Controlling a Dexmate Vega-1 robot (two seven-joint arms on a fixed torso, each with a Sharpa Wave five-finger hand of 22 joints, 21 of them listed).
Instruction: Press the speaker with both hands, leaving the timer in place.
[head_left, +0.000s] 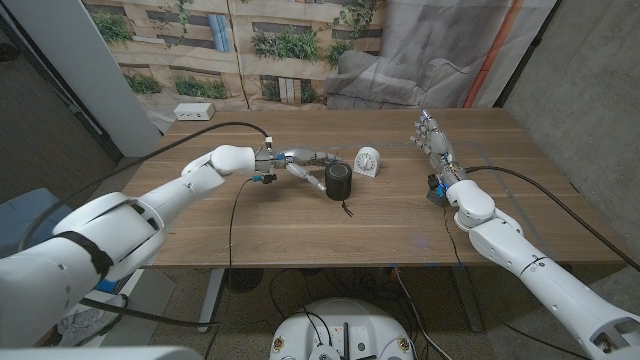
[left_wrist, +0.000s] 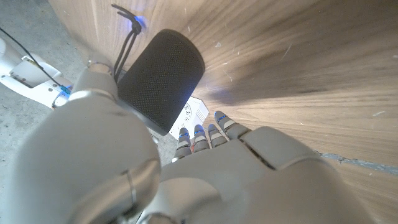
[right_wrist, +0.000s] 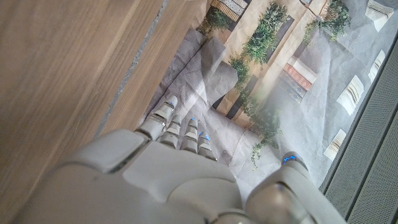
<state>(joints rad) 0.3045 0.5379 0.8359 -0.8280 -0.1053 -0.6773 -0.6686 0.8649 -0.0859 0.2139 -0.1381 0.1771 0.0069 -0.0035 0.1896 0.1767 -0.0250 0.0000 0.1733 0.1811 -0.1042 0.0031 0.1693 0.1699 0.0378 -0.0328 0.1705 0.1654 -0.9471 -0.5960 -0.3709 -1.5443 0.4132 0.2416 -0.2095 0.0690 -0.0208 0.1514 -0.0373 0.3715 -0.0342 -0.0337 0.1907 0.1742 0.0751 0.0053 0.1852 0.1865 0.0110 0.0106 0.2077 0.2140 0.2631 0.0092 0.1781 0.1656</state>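
The timer (head_left: 367, 160) stands just beside the speaker (head_left: 339, 181) on the right hand's (head_left: 433, 140) side, bare table (head_left: 400, 215) between.

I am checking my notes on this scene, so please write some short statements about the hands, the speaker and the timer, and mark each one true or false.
1. The left hand is at the speaker, its fingers reaching beside it. True.
2. The right hand presses the speaker from the other side. False: it is raised, with fingers apart, far off toward the table's right side and holds nothing.
3. The timer stands just behind the speaker. True.
4. The speaker is white and the timer is dark. False: the speaker is a dark cylinder and the timer is white.
5. A cable runs from the speaker toward the table's front edge. True.
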